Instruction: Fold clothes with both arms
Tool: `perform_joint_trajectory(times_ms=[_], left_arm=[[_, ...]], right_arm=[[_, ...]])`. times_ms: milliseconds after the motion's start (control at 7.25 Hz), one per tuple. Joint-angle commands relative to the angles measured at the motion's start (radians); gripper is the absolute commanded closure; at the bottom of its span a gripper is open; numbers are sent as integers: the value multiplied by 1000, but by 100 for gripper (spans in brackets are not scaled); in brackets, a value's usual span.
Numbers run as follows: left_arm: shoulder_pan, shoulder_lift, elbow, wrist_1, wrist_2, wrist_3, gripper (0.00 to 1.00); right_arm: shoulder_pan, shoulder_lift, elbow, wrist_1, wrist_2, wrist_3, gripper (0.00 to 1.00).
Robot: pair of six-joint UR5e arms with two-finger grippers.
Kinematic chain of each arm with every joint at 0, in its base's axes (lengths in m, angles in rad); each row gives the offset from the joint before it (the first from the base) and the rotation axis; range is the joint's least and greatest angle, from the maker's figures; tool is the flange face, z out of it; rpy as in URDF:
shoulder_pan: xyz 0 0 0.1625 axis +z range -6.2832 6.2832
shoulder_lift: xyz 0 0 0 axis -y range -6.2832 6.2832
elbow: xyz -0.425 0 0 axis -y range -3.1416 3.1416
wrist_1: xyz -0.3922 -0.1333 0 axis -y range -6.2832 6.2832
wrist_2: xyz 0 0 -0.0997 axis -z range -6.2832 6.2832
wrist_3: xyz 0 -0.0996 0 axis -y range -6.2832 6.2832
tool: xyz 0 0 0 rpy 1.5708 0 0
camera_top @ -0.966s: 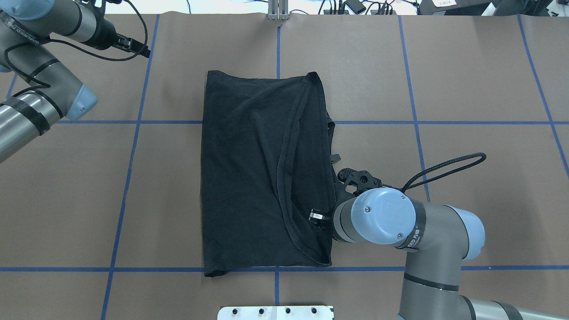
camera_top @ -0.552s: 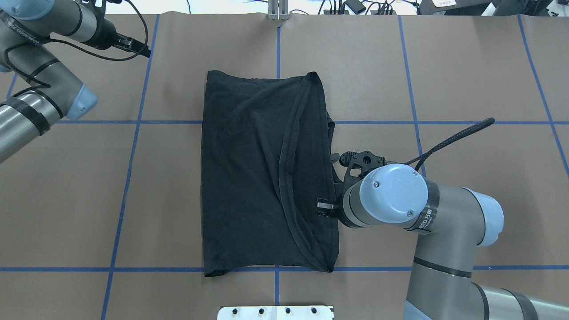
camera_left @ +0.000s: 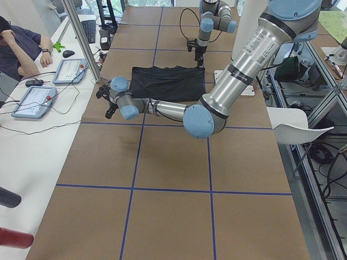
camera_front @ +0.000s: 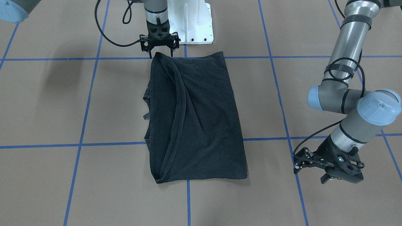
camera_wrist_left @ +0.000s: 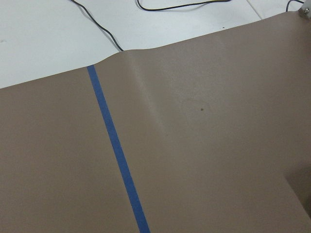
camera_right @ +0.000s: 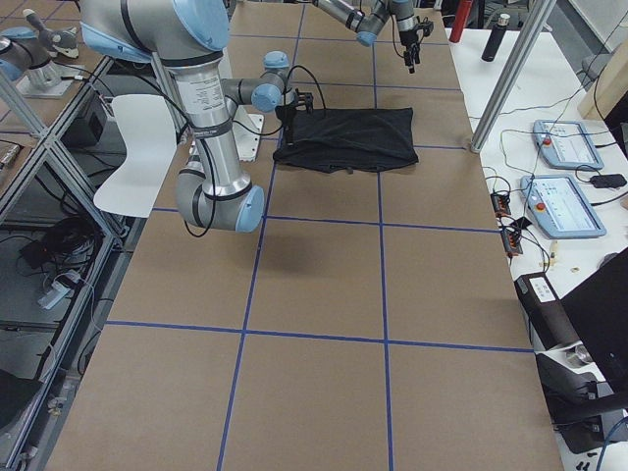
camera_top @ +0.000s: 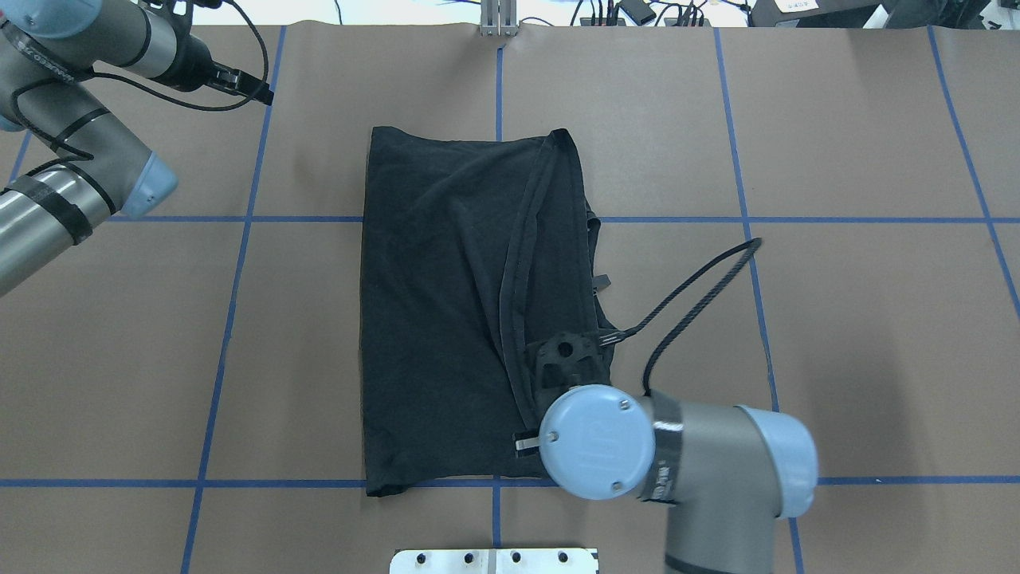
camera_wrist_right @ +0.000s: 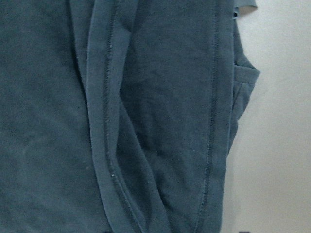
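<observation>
Both empty, jaws apart: right gripper over a corner of the black T-shirt, left gripper well aside

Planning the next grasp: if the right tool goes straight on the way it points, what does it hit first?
The black T-shirt. The right tool is open and points down at the shirt's robot-side edge, and its wrist view shows mostly cloth. How high it is above the fabric is unclear.

Black T-shirt, blue-lined brown table
</observation>
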Motion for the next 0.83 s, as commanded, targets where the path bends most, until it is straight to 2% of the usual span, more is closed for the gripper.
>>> perform_joint_trajectory(times_ms=[0, 414, 690], left_arm=[[1, 6, -1, 0, 0, 0, 0], [2, 8, -15, 0, 0, -5, 0], [1, 8, -20, 0, 0, -5, 0]], right_arm=[[20, 137, -158, -49, -23, -100, 11], [56, 166, -233, -50, -23, -198, 11], [56, 264, -370, -52, -23, -198, 11]])
